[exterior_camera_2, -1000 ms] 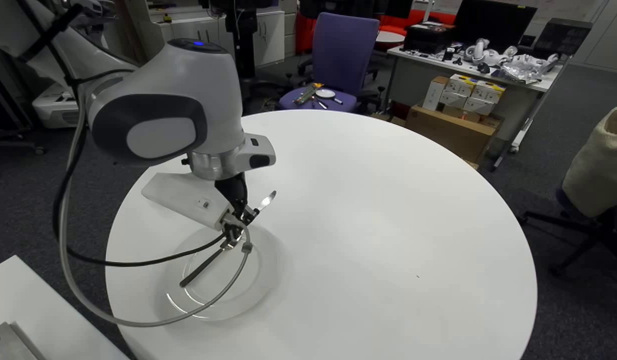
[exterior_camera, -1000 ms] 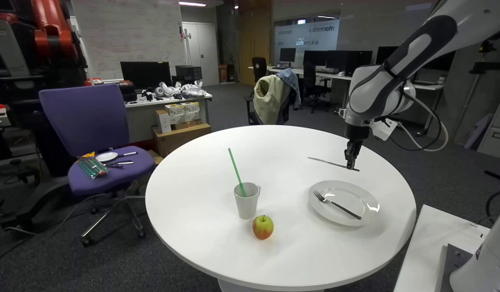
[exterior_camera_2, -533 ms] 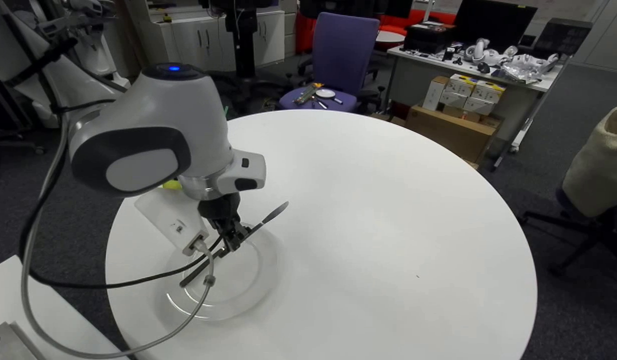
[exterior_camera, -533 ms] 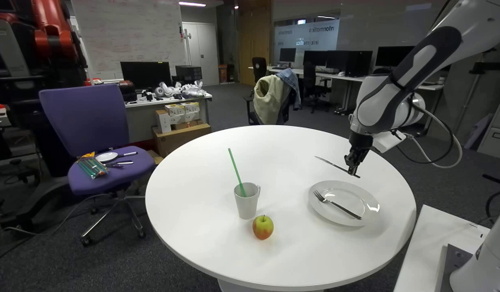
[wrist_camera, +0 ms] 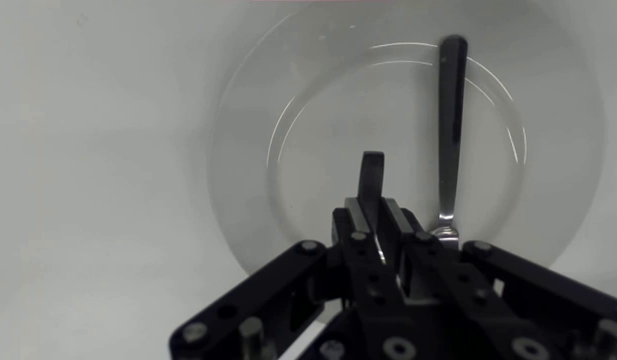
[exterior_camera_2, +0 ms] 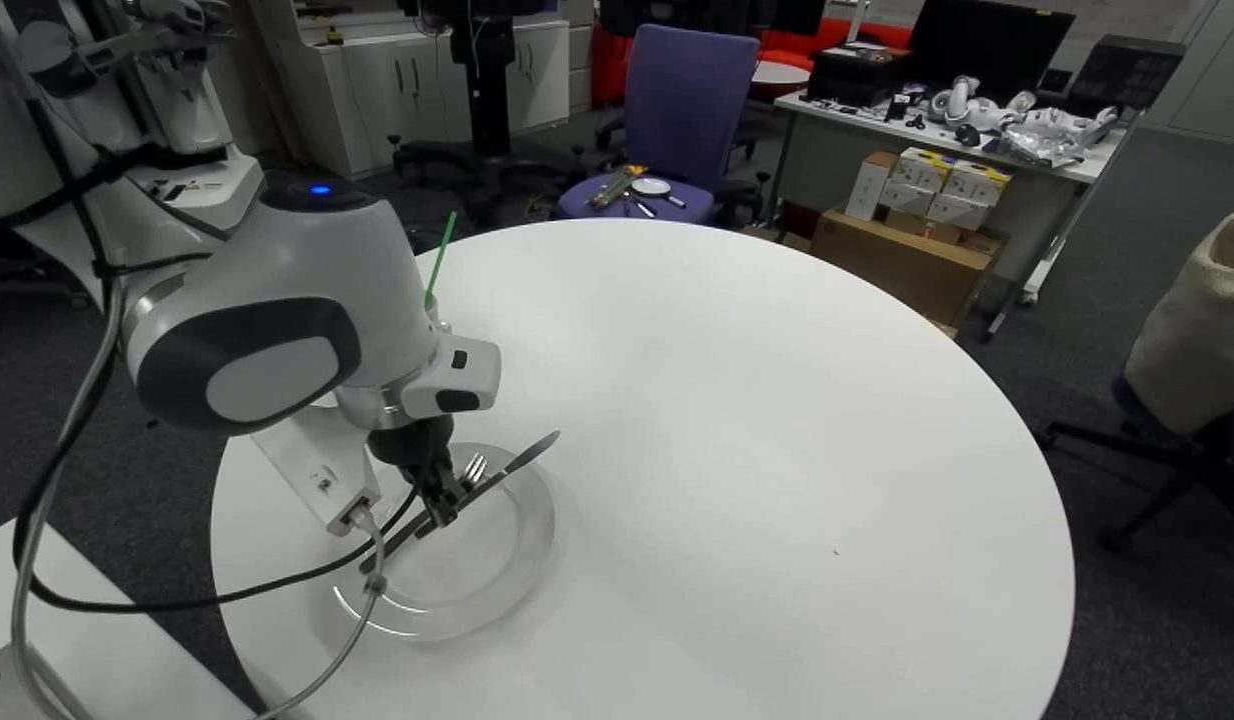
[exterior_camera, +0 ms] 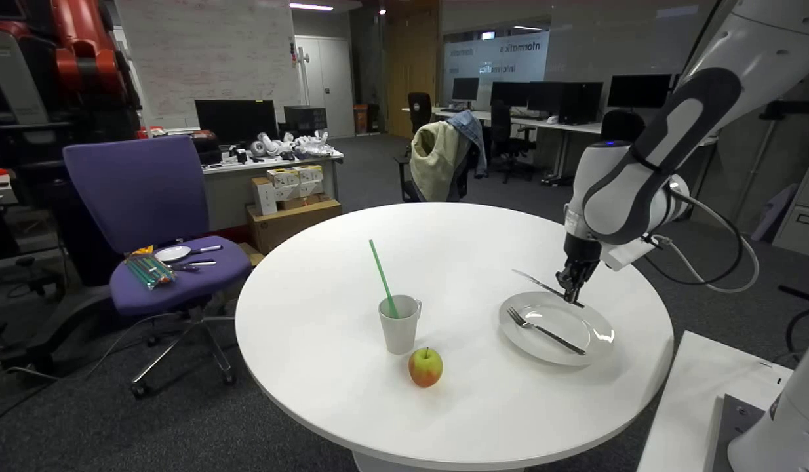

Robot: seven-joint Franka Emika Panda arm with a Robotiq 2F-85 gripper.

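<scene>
I'm clamping the knife (wrist_camera: pixel 372 175) in my gripper (wrist_camera: pixel 376 216) over the plate (wrist_camera: pixel 333 135), the wrist view hiding most of the blade (exterior_camera_2: pixel 532 453) that both exterior views are showing beyond the plate's rim.

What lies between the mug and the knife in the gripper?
Only bare white tabletop shows between the mug and the knife, seen in an exterior view.

The gripper (wrist_camera: pixel 373 212) pinches a dark handle (wrist_camera: pixel 372 172) jutting ahead of it, over a pale plate (wrist_camera: pixel 333 135). Beside the gripper, a dark-handled utensil (wrist_camera: pixel 450 130) lies on the plate, its head partly hidden.
</scene>
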